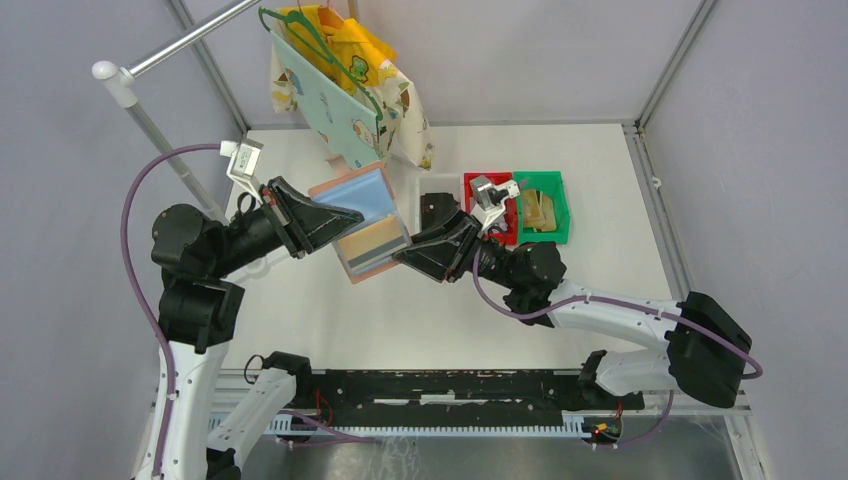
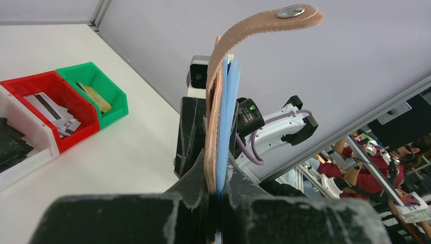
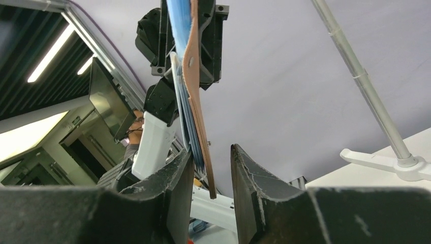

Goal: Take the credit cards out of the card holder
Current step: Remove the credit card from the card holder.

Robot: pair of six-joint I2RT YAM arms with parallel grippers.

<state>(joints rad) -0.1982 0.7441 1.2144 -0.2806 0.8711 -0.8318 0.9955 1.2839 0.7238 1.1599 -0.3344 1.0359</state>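
My left gripper (image 1: 338, 218) is shut on the card holder (image 1: 358, 205), a salmon-pink wallet with light blue pockets, and holds it open above the table. A gold-tan card (image 1: 373, 245) sits in its lower pocket. In the left wrist view the wallet (image 2: 216, 127) stands edge-on between the shut fingers, strap and snap (image 2: 289, 11) on top. My right gripper (image 1: 402, 256) is open at the wallet's lower right edge. In the right wrist view the wallet's edge (image 3: 199, 127) hangs between the spread fingers (image 3: 178, 178), blue pockets against the left one.
Three bins stand at the back right: a white bin (image 1: 425, 190) with black cards, a red bin (image 2: 51, 81) with grey-silver cards and a green bin (image 1: 563, 215) with gold-tan cards. Patterned cloth bags (image 1: 345, 90) hang from a rod (image 1: 180, 45) at the back left.
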